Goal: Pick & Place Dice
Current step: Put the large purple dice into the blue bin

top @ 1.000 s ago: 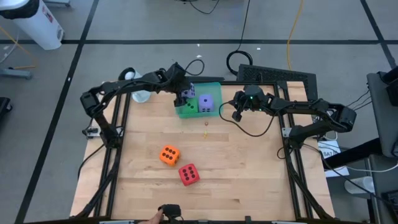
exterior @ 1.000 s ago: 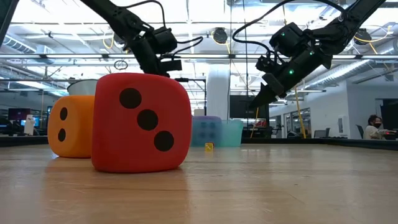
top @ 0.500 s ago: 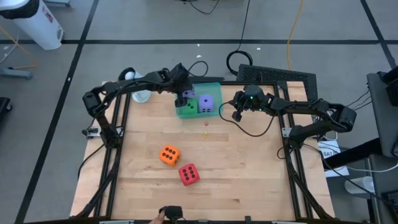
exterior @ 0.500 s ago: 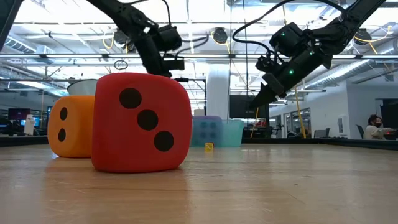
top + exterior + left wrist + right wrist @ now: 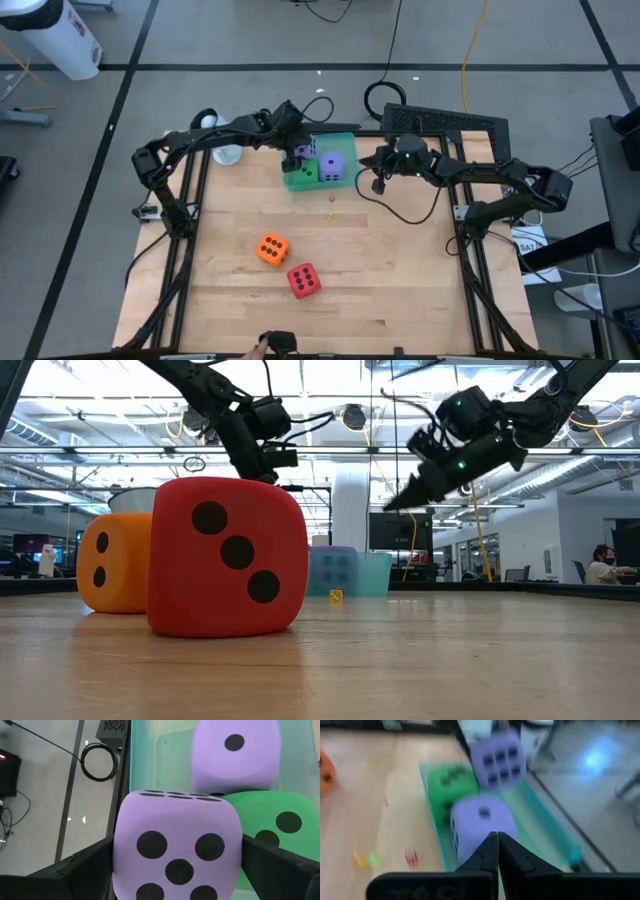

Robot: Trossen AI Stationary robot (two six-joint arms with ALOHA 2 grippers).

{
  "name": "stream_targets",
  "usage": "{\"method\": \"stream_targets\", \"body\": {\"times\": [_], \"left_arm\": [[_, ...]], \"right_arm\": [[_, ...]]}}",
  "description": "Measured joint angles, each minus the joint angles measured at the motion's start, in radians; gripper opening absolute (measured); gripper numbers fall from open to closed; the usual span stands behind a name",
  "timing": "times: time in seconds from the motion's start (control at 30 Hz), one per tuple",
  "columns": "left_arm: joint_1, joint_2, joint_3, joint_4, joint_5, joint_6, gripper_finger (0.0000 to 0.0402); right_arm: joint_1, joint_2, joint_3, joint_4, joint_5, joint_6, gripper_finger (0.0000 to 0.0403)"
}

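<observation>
A teal tray [image 5: 346,141] sits at the table's far edge with a green die [image 5: 302,174] and a purple die [image 5: 334,166] resting in it. My left gripper [image 5: 299,152] hangs over the tray's left part, wide open with a second purple die [image 5: 177,845] between its fingers. My right gripper [image 5: 376,172] hovers just right of the tray, shut and touching nothing; its closed fingertips [image 5: 494,845] point at the tray's purple die [image 5: 480,820]. An orange die [image 5: 272,249] and a red die [image 5: 304,280] rest on the wood nearer me. My left gripper has the purple die between its two fingers [image 5: 90,865], one on each opposite side face [image 5: 120,860], coming from above and slanting toward the tray. The die is lifted clear above the tray [image 5: 150,760] and the green die [image 5: 280,820], its five-pip face toward the wrist camera.
A few tiny coloured bits [image 5: 331,206] lie on the wood just in front of the tray. In the low view the red die [image 5: 225,555] hides part of the tray [image 5: 375,572]. Bare wood lies right of the two near dice.
My right gripper has risen a little and tipped from slanting down toward more level, edging toward the tray; it stays shut. My left gripper still has the purple die between its open fingers over the tray and has barely shifted.
</observation>
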Motion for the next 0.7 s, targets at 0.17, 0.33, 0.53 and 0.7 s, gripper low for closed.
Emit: {"method": "stream_targets", "body": {"times": [0.17, 0.33, 0.53, 0.7], "left_arm": [[0.0, 0.0, 0.0, -0.002, -0.008, -0.011, 0.04], [0.0, 0.0, 0.0, -0.001, -0.007, -0.011, 0.04], [0.0, 0.0, 0.0, -0.002, -0.004, -0.005, 0.0399], [-0.016, 0.0, 0.0, 0.001, 0.003, 0.015, 0.0398]], "right_arm": [[0.002, 0.075, 0.061, 0.05, -0.099, -0.049, 0.0], [0.019, 0.239, 0.201, 0.064, -0.14, -0.099, 0.0], [0.027, 0.397, 0.39, 0.095, -0.142, -0.111, 0.0], [0.02, 0.499, 0.537, -0.036, -0.139, -0.116, 0.0]]}}
